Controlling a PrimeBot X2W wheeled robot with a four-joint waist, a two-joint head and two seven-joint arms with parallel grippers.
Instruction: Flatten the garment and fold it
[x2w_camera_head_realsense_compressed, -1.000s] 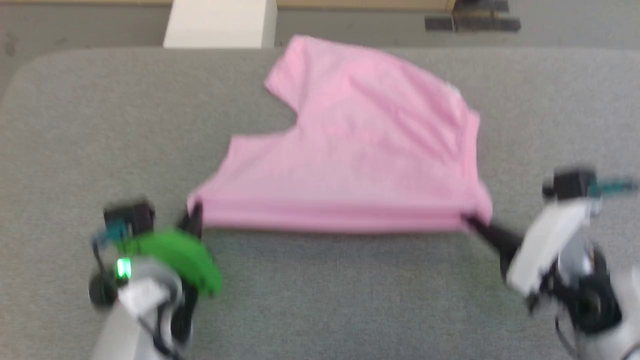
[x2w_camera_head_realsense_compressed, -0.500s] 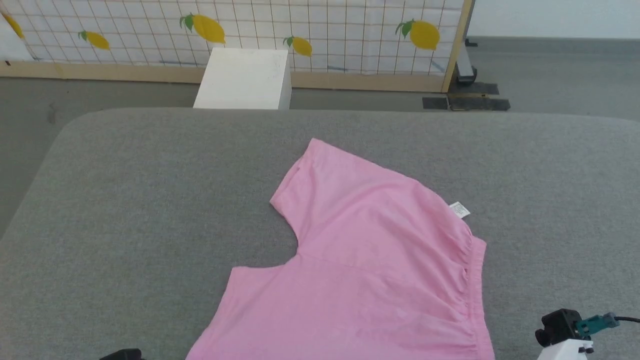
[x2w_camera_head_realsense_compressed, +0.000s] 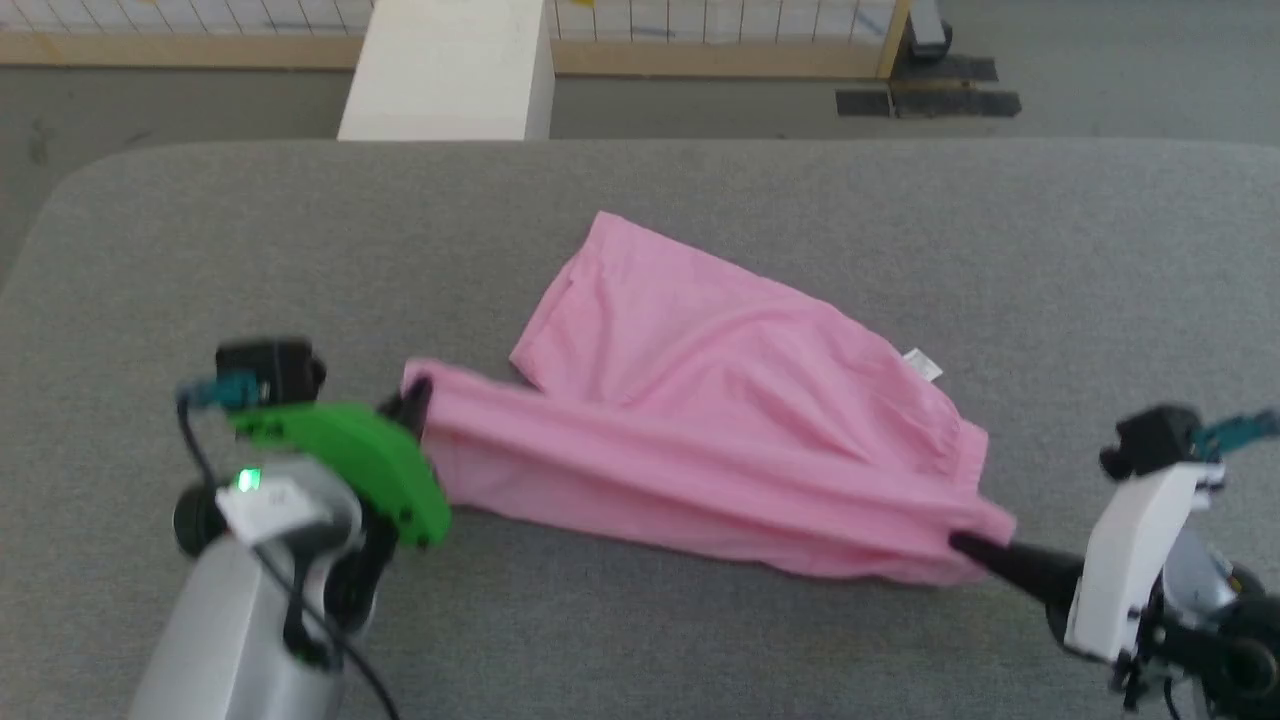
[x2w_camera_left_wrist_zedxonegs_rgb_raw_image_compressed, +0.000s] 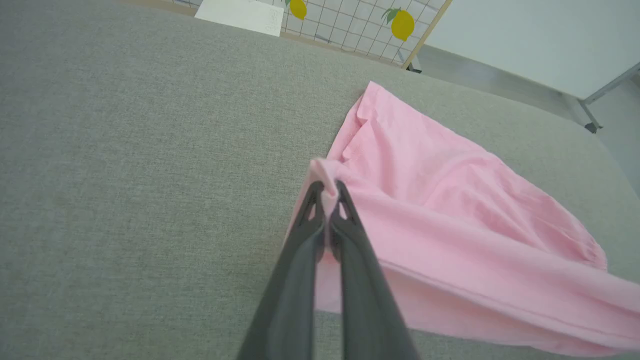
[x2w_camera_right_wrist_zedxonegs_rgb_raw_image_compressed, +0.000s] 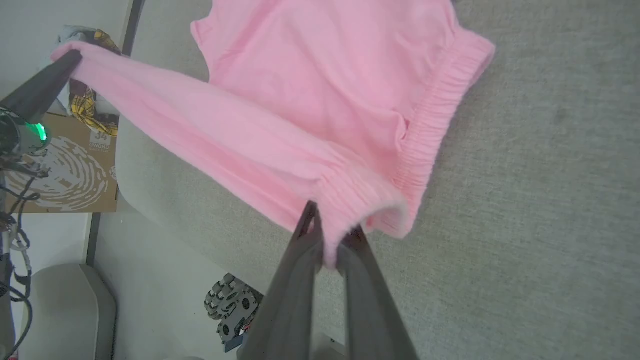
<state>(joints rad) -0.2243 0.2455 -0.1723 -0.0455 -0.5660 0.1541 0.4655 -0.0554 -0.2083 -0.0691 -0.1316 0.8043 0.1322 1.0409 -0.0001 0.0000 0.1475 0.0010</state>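
"Lifted a little higher since a second ago: the near edge of the garment (x2w_camera_head_realsense_compressed: 720, 340), which was already held straight above the counter (x2w_camera_head_realsense_compressed: 200, 230), still hangs raised between my two arms, and its left corner has travelled over toward the far leg."

"How are you holding it?"

"My left fingers (x2w_camera_head_realsense_compressed: 412, 400) are pressed together on a bunched corner of the leg hem, and soft pink cotton puffs out above the tips. My right fingers (x2w_camera_head_realsense_compressed: 965, 546) pinch the near end of the gathered waistband (x2w_camera_right_wrist_zedxonegs_rgb_raw_image_compressed: 435, 115), where the elastic is puckered into fine ribs."

"And the rest of it?"

"Its far half rests on the grey woven cloth of the counter, creased in long shallow folds. The held edge sags in a loose roll from one arm to the other. A small white label (x2w_camera_head_realsense_compressed: 922, 365) sticks out at the far end of the waistband. Beyond the counter's rounded far edge stands a plain white block (x2w_camera_head_realsense_compressed: 445, 70)."
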